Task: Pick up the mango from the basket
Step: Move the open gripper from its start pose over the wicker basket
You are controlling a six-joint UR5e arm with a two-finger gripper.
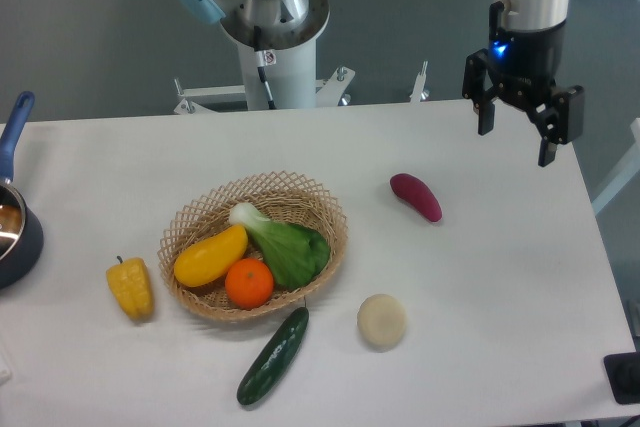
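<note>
Over on the left half of the white worktop (480, 277), the basket (322, 199) can be seen, a shallow round wicker thing with an open lattice rim. Three items are held in it: the mango (210, 256), glossy and yellow-orange, is laid along the left side, tilted so its upper end points right; a round orange (249, 283) is tucked just beside it at the front; and a leafy green vegetable (285, 245) with a pale stalk is spread across the right side, touching the orange as far as can be told.

Outside the basket, a lumpy yellow bell pepper (131, 287) is set near the left rim, not touching it. A dark green cucumber (272, 356) is laid diagonally at the front, its upper tip right up against the basket's edge. A pale round vegetable (382, 320) is parked to the right of the cucumber, and a purple-red sweet potato (416, 196) is found further back, well apart from the basket. A dark pot with a blue handle (14, 217) is cut off by the left edge of the frame.

At the far right rear corner, the end effector (516, 140) is hung above the worktop, fingers spread apart and nothing gripped between them. It's well away from the mango, which is untouched in the basket.
</note>
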